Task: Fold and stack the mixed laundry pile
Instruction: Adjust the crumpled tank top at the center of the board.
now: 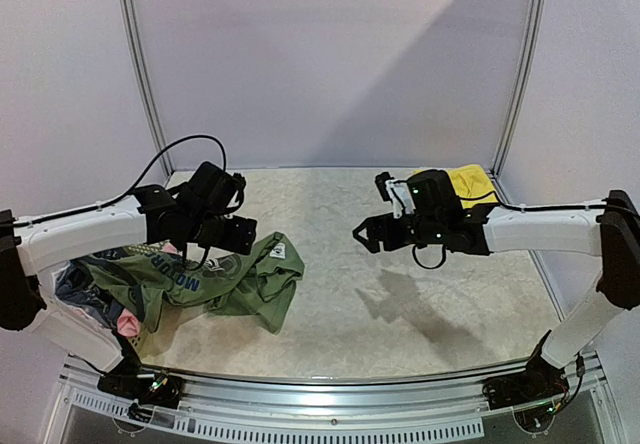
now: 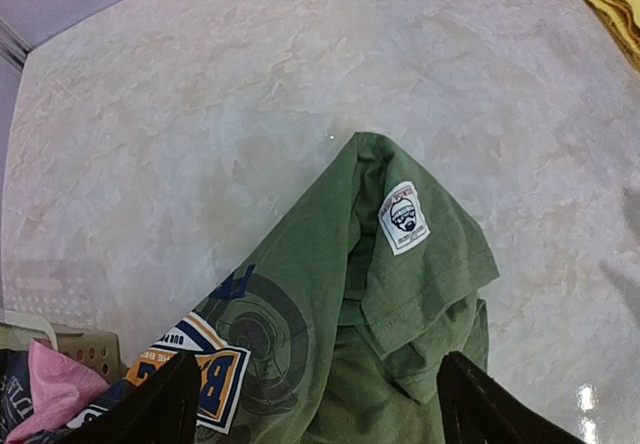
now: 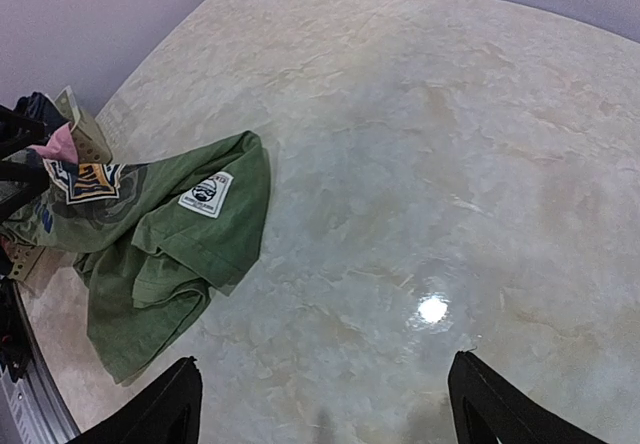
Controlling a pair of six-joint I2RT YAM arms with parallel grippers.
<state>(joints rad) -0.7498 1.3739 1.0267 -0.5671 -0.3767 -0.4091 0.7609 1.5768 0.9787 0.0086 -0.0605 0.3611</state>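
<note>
The pale marbled table (image 1: 420, 314) is taking up most of each wrist view. The olive-green sleeveless top (image 1: 240, 279) is lying crumpled on its left side. The top's right end is spreading out over the bare surface, and its left end is running up onto the rim of the pale mesh laundry basket (image 2: 85, 344) at the table's left edge.

The basket is mostly sitting hidden under the left arm (only a strip of its perforated wall is showing). It is holding the rest of the mixed laundry pile. The blue-grey patterned piece (image 1: 75, 284) is bunching at the left, and the pink piece (image 2: 50, 389) is poking up beside it, touching the green fabric.

The yellow drawstring shorts (image 1: 472, 179) are lying apart from all this at the far right corner of the table, outside the basket.

The left gripper (image 2: 320, 364) is hovering over the green top with its jaws standing wide and gripping nothing. The cloth is lying below the gap between them. The right gripper (image 1: 365, 234) is hanging above bare table near the middle, well apart from the top, with its jaws likewise spread and empty.

The small white hem patch (image 2: 404, 218) is facing up on a folded-over flap near the top's far corner.
</note>
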